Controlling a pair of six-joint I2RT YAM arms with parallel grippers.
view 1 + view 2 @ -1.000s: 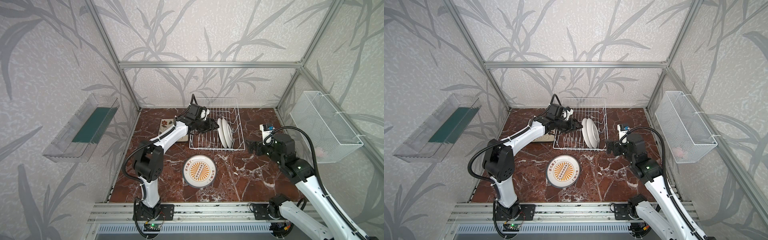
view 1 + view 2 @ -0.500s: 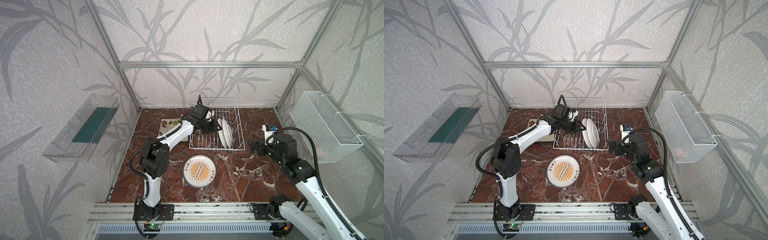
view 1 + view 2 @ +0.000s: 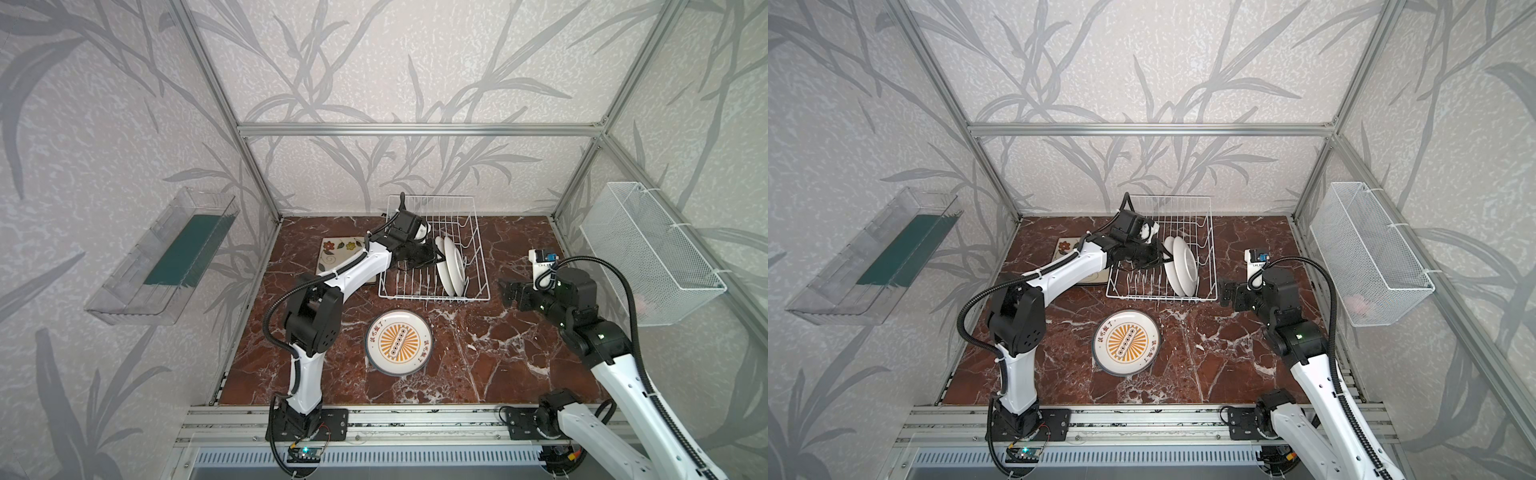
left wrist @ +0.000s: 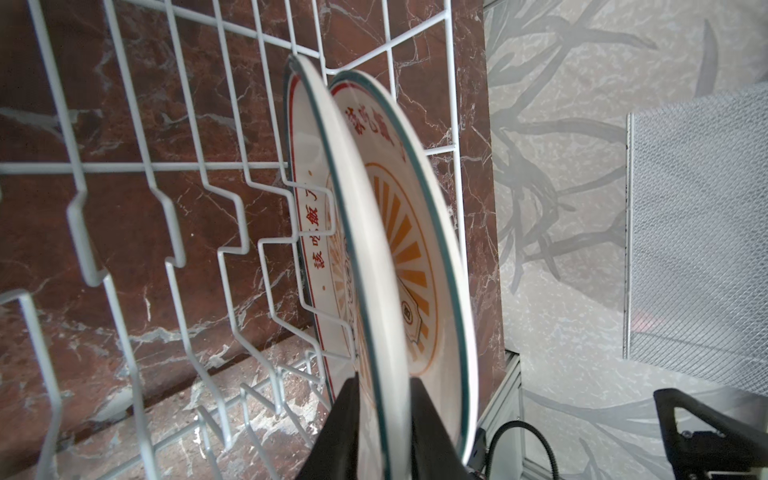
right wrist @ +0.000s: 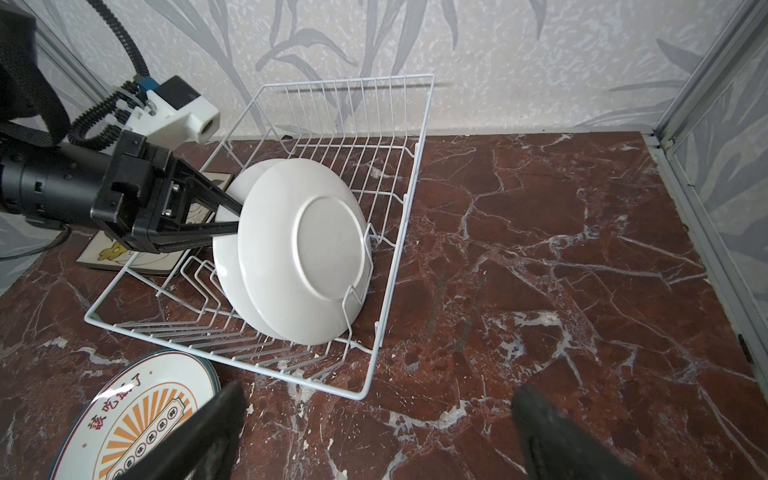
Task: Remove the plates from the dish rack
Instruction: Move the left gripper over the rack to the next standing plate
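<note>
Left wrist view: left hand (image 4: pixel 384 378) pinches the rim of a plate (image 4: pixel 357 232) standing in the rack (image 4: pixel 124 174). Lifted askew, it could snag the tines or topple its neighbour (image 4: pixel 415 249). Right hand (image 3: pixel 503 291) is open.

Both your top views: high above front edge of surface (image 3: pixel 478 365), looking down toward back wall (image 3: pixel 415 166), far off, nearly same whole-cell picture. Your left wrist view: very close inside dish rack (image 4: pixel 137 167), edge-on along round plates (image 4: pixel 415 249). Your right wrist view: farther back, across surface, same rack and plates.
</note>
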